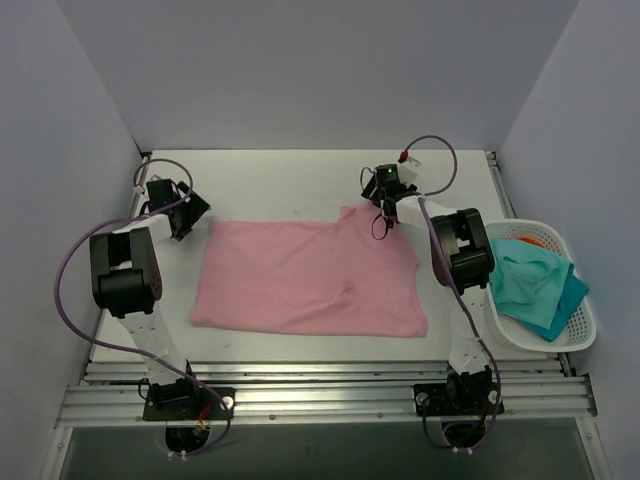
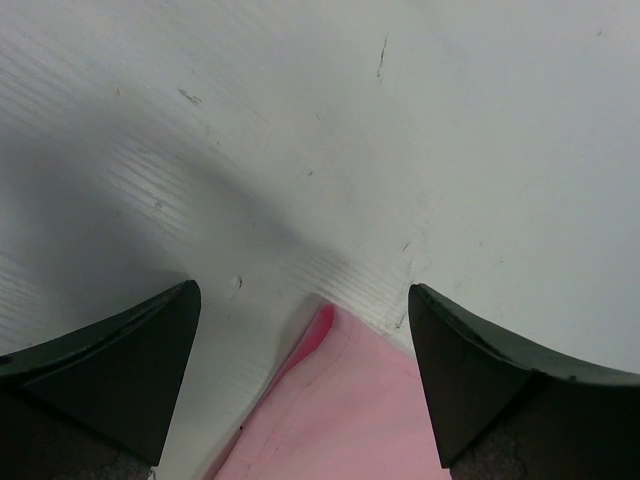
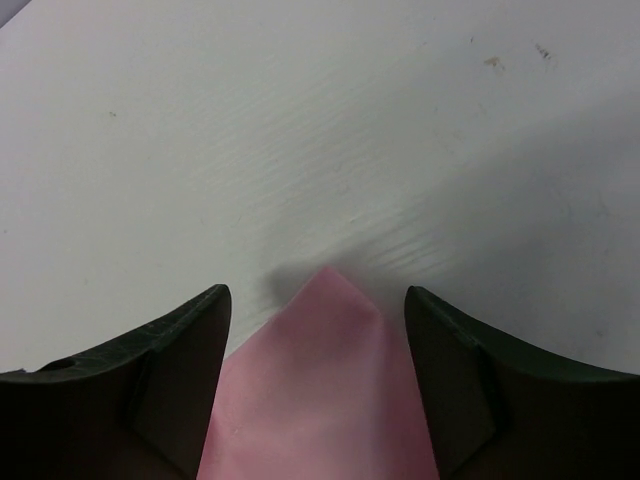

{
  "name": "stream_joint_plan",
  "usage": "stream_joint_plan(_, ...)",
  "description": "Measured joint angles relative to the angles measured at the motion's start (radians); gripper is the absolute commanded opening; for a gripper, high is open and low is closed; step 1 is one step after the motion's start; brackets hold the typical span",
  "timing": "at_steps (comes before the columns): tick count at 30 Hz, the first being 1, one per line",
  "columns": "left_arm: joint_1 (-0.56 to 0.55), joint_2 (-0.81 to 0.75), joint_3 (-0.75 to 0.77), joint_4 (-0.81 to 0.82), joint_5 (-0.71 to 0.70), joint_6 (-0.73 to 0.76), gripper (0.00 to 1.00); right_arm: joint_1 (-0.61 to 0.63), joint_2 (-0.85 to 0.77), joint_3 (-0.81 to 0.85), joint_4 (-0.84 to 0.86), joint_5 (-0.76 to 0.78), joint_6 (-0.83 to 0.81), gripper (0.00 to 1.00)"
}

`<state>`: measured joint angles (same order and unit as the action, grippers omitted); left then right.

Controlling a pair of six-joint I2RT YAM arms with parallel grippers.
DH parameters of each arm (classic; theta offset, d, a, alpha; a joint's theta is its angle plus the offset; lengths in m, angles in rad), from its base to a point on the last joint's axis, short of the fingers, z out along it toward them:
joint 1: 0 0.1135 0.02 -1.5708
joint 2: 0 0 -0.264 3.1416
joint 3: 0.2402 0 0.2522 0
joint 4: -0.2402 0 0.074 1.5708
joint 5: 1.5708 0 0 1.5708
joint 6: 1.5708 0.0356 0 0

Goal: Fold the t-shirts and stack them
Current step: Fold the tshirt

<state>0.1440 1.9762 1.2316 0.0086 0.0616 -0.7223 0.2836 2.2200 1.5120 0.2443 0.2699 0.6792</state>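
So the pink t-shirt (image 1: 310, 280) is spread flat on the bench (image 1: 300, 175), with the left gripper (image 2: 302, 295) and right gripper (image 3: 317, 292) each hovering at 1 far corner, the left one's jaws wide open and empty, the right one's closing on the cloth, I'd guess to pinch both and fold.

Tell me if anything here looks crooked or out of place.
Nothing spilled or damaged. The pink t-shirt lies slightly skewed, creased near its middle, one far corner poking out. A teal shirt hangs over the basket rim.
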Motion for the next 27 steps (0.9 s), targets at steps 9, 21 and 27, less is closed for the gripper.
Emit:
stream_joint_plan(9,0.0,0.003,0.0,0.01,0.009,-0.006,0.95,0.019,0.017,0.001,-0.002,-0.026,0.007,0.0)
stream_joint_plan(21,0.0,0.054,0.07,-0.005,0.026,0.002,0.95,0.017,0.017,0.001,-0.004,-0.023,0.007,0.0)
stream_joint_plan(27,-0.004,0.077,0.111,-0.031,0.052,0.001,0.96,0.015,0.017,0.001,-0.005,-0.023,0.007,0.0)
